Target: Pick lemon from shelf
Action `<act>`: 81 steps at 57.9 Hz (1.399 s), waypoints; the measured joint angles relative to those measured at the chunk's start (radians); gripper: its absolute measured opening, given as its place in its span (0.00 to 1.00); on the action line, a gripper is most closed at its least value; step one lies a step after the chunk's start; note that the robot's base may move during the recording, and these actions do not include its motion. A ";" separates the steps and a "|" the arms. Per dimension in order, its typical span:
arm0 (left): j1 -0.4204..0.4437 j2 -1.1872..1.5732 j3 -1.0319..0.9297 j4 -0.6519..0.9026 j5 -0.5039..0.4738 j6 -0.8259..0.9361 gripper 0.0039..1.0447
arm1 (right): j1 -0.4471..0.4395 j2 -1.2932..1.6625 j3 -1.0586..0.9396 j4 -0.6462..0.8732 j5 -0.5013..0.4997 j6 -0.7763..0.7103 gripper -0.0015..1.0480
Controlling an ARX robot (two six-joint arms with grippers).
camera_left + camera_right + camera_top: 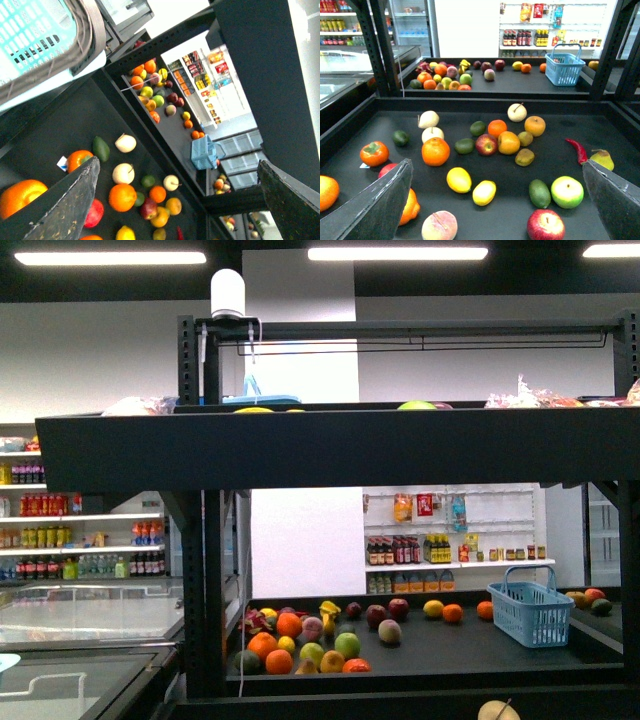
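The black shelf (340, 450) fills the front view; neither gripper shows there. In the right wrist view a round yellow lemon (459, 179) lies on the dark tier (565, 132) with a paler oval lemon (484, 192) touching it. My right gripper (496, 167) hangs open above the tier, and both lemons sit between its fingers (380, 205), slightly toward one side. My left gripper (177, 165) is open too, over the same fruit scatter, with nothing between its fingers (65, 205). A yellow lemon (125, 233) sits at that picture's edge.
Around the lemons lie an orange (435, 151), a peach (439, 226), an avocado (539, 193), a green apple (567, 191), a red apple (546, 225) and a chilli (576, 149). A blue basket (531, 608) stands on the farther tier. A turquoise basket (30, 30) is close to the left wrist.
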 joint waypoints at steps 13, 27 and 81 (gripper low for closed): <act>0.070 0.298 0.274 -0.081 0.026 -0.115 0.93 | 0.000 0.000 0.000 0.000 0.000 0.000 0.98; 0.108 0.486 0.471 -0.167 0.030 -0.126 0.93 | 0.000 0.000 0.000 0.000 0.000 0.000 0.98; 0.054 0.818 0.751 -0.056 -0.035 -0.253 0.48 | 0.000 0.000 0.000 0.000 0.000 0.000 0.98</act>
